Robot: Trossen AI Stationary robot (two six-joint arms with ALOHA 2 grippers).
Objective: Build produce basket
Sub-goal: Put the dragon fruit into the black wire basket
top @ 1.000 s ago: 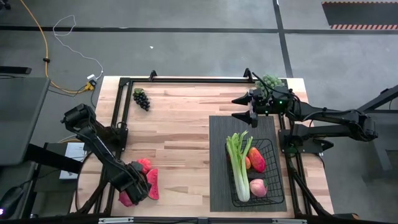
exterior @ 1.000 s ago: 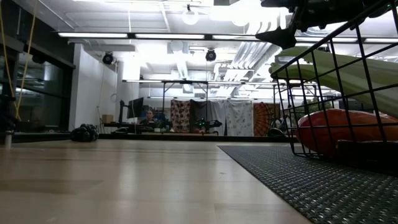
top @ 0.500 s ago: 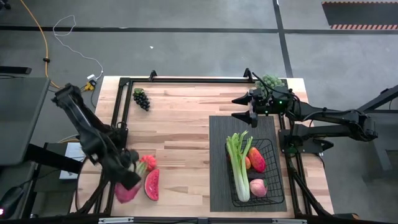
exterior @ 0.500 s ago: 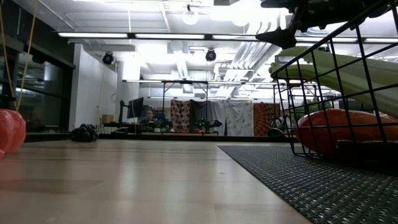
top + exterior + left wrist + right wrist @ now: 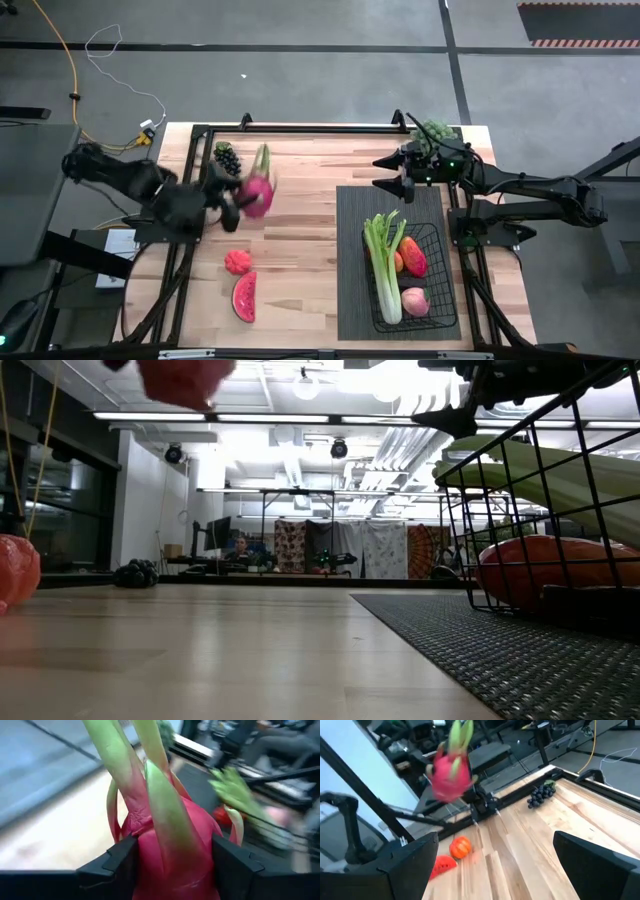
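My left gripper point(image 5: 247, 195) is shut on the pink dragon fruit point(image 5: 257, 192), high above the table's far left part; the fruit also shows at the low view's top edge point(image 5: 180, 378) and in the right wrist view point(image 5: 451, 770). My right gripper point(image 5: 388, 180) hangs open over the mat's far edge point(image 5: 495, 870). The black wire basket point(image 5: 443, 290) sits on the ribbed mat with celery point(image 5: 383, 265), a mango point(image 5: 413, 257) and a peach point(image 5: 415, 301) inside. Dark grapes point(image 5: 228, 158), a red-orange fruit point(image 5: 237, 262) and a watermelon slice point(image 5: 244, 297) lie on the wood. My left gripper pinches the dragon fruit's pink body point(image 5: 172, 860) between its two fingers point(image 5: 112, 862), one on each side. The fingers come level from the table's left. The fruit is lifted clear of the table, and its green leaf tips point(image 5: 262, 155) point toward the far edge.
The dark ribbed mat point(image 5: 350, 260) covers the table's right part. A green grape bunch point(image 5: 436, 130) sits at the far right corner by my right arm. A black frame point(image 5: 300, 128) runs along the far and left edges. Bare wood point(image 5: 300, 230) lies between the loose fruit and the mat.
My left gripper has carried the dragon fruit up from the near left corner, then toward the far edge and a little to the right. The fruit is now lifted clear. The watermelon slice and the red-orange fruit have stayed on the table.
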